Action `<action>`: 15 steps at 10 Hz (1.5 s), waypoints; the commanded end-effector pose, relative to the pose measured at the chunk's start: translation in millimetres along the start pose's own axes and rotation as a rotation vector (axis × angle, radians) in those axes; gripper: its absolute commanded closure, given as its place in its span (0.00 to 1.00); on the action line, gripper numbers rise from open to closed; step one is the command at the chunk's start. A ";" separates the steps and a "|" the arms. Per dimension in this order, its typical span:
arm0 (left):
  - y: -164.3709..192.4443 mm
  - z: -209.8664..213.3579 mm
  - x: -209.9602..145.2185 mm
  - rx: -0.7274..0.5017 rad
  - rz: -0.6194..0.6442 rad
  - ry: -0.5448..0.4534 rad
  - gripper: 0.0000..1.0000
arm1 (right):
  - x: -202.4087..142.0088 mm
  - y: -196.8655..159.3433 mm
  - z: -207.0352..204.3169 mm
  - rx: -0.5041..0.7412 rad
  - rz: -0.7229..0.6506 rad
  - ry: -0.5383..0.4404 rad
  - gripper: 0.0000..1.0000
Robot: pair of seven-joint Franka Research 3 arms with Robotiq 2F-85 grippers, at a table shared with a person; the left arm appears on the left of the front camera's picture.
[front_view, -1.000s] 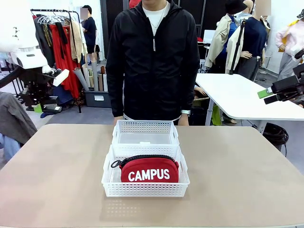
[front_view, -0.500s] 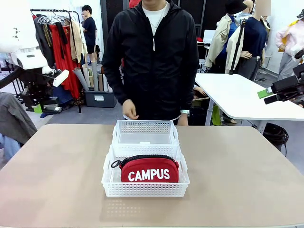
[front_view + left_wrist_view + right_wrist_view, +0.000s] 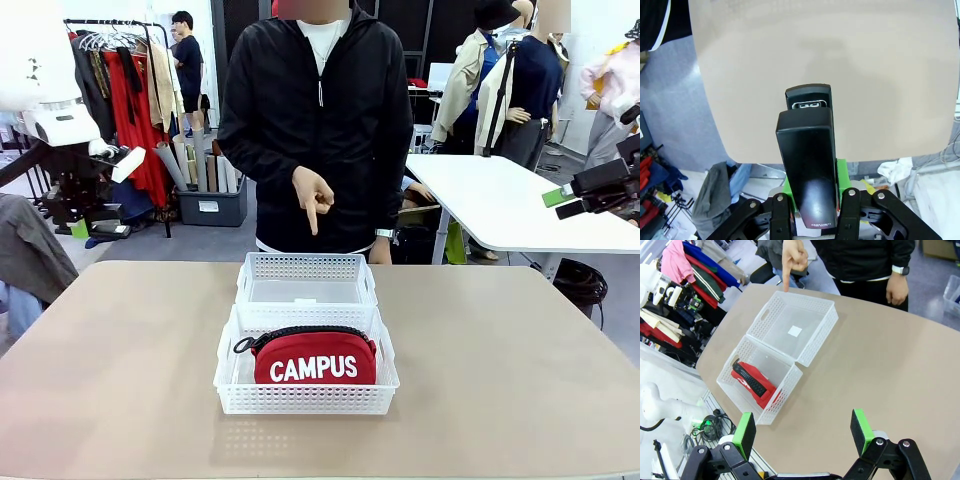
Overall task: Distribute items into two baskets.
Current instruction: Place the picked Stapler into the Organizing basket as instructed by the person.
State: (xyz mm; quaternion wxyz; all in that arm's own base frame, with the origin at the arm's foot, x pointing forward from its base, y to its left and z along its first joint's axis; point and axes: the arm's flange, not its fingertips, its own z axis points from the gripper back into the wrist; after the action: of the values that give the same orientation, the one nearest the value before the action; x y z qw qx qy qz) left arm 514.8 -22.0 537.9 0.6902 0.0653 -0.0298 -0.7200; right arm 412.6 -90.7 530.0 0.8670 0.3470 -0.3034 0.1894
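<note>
White capital letters reading "CAMPUS" stand on the red pouch (image 3: 314, 363); small print on the black stapler (image 3: 810, 170) is illegible.

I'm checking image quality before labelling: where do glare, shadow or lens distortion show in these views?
Left wrist view: a soft glare patch on the black stapler in the left gripper, and the table edge bows. Right wrist view: wide-angle curve along the table's edges; the pouch and both baskets stay sharp. Front view: even light, a faint shadow under the near basket.

Tan table (image 3: 520, 380) with two white baskets (image 3: 306, 340) (touching, end to end).
</note>
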 end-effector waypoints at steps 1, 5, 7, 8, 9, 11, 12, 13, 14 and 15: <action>-0.6 1.5 -2.3 0.013 0.003 0.002 1.00 | 1.2 1.5 0.3 0.005 0.005 -0.005 0.00; -0.6 1.5 -2.3 0.013 0.003 0.002 1.00 | 1.2 1.5 0.3 0.005 0.005 -0.005 0.00; -0.6 1.5 -2.3 0.013 0.003 0.002 1.00 | 1.2 1.5 0.3 0.005 0.005 -0.005 0.00; -0.6 1.5 -2.3 0.013 0.003 0.002 1.00 | 1.2 1.5 0.3 0.005 0.005 -0.005 0.00; -0.6 1.5 -2.3 0.013 0.003 0.002 1.00 | 1.2 1.5 0.3 0.005 0.005 -0.005 0.00; -0.6 1.5 -2.3 0.013 0.003 0.002 1.00 | 1.2 1.5 0.3 0.005 0.005 -0.005 0.00; -0.6 1.5 -2.3 0.013 0.003 0.002 1.00 | 1.2 1.5 0.3 0.005 0.005 -0.005 0.00; -0.6 1.5 -2.3 0.013 0.003 0.002 1.00 | 1.2 1.5 0.3 0.005 0.005 -0.005 0.00; -0.6 1.5 -2.3 0.013 0.003 0.002 1.00 | 1.2 1.5 0.3 0.005 0.005 -0.005 0.00; -0.6 1.5 -2.3 0.013 0.003 0.002 1.00 | 1.2 1.5 0.3 0.005 0.005 -0.005 0.00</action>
State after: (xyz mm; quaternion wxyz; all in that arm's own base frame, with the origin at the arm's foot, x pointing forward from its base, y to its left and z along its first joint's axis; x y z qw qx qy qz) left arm 514.8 -22.0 537.9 0.6902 0.0653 -0.0298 -0.7200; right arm 412.6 -90.7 530.0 0.8670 0.3470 -0.3034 0.1894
